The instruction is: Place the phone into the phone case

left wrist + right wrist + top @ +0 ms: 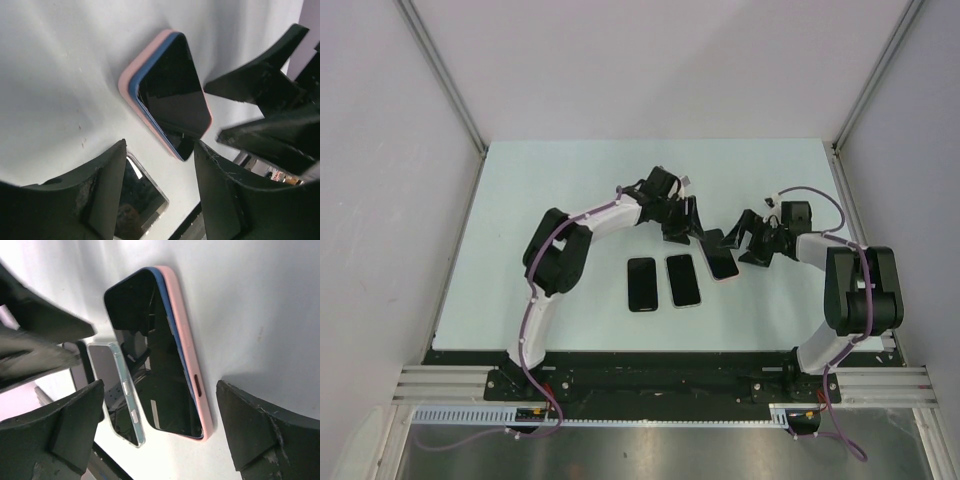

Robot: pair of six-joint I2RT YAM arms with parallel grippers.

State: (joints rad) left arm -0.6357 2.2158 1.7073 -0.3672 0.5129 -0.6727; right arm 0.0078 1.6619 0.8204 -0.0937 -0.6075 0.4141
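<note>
My left pincer (160,150) and right pincer (160,385) gape apart, empty, flanking the phone (172,95) lying skewed in its pink case (131,75) mid-frame, placed, I judge, to press it home.

light: bright, even, diffuse, from overhead | shadows: soft grey patches on table (520,200), darker in wrist views | reflections: dim, broken streaks across phone (150,365) screen | focus: top view sharp; wrist views soft on near fingers (100,200), blurred toward frame edges
</note>
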